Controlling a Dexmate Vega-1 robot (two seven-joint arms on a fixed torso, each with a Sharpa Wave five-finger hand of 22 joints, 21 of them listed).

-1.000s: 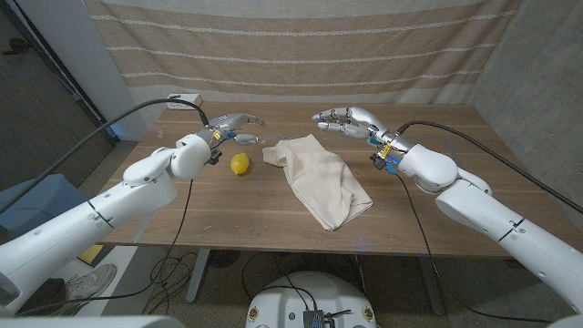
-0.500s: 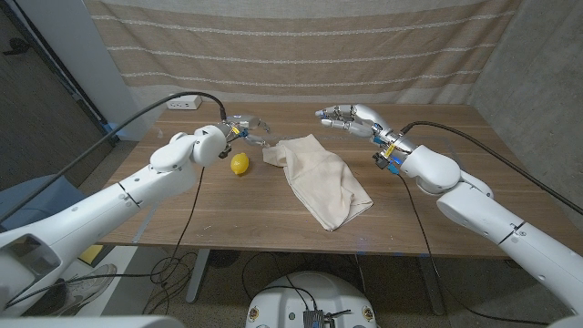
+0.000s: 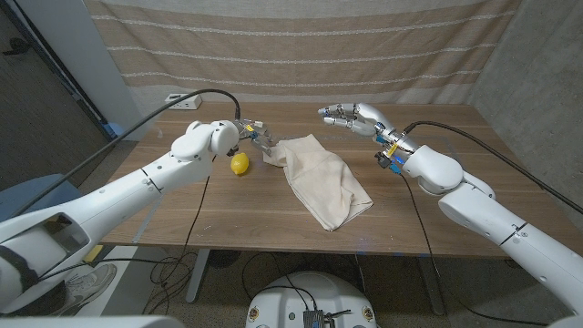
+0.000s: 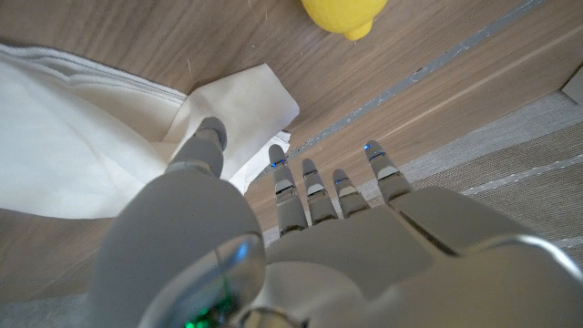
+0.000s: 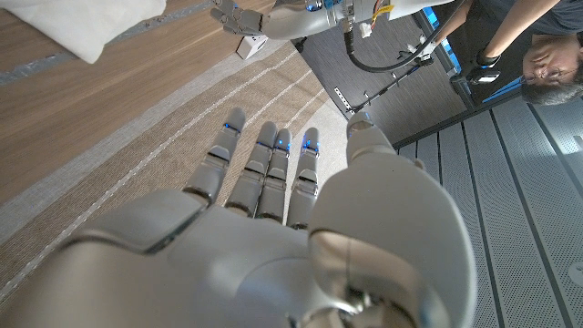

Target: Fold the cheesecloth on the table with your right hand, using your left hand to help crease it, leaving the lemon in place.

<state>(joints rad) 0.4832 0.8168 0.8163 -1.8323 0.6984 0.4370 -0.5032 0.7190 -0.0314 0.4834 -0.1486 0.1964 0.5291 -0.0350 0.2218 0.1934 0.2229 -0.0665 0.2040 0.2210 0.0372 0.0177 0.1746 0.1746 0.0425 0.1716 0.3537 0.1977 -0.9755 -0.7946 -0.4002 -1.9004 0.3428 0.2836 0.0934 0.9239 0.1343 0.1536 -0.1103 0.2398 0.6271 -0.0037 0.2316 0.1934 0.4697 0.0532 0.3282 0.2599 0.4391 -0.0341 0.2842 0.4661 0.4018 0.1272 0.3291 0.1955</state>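
The cream cheesecloth (image 3: 321, 178) lies loosely folded in the middle of the table, running from far left to near right. The yellow lemon (image 3: 240, 163) sits just left of it on the wood. My left hand (image 3: 259, 136) hovers beyond the lemon at the cloth's far-left corner, fingers spread and holding nothing. In the left wrist view its thumb (image 4: 209, 138) is over that cloth (image 4: 82, 159) corner, with the lemon (image 4: 344, 13) further off. My right hand (image 3: 352, 115) hangs open above the table beyond the cloth, fingers pointing left. The right wrist view shows its spread fingers (image 5: 266, 169).
A white power strip (image 3: 179, 98) lies at the table's far-left corner. A striped curtain (image 3: 301, 46) hangs close behind the table. A person (image 5: 537, 50) stands off to the side in the right wrist view.
My left hand has turned and lowered towards the cloth's far-left corner. My right hand has drifted slightly to the right. Cloth and lemon have not moved.
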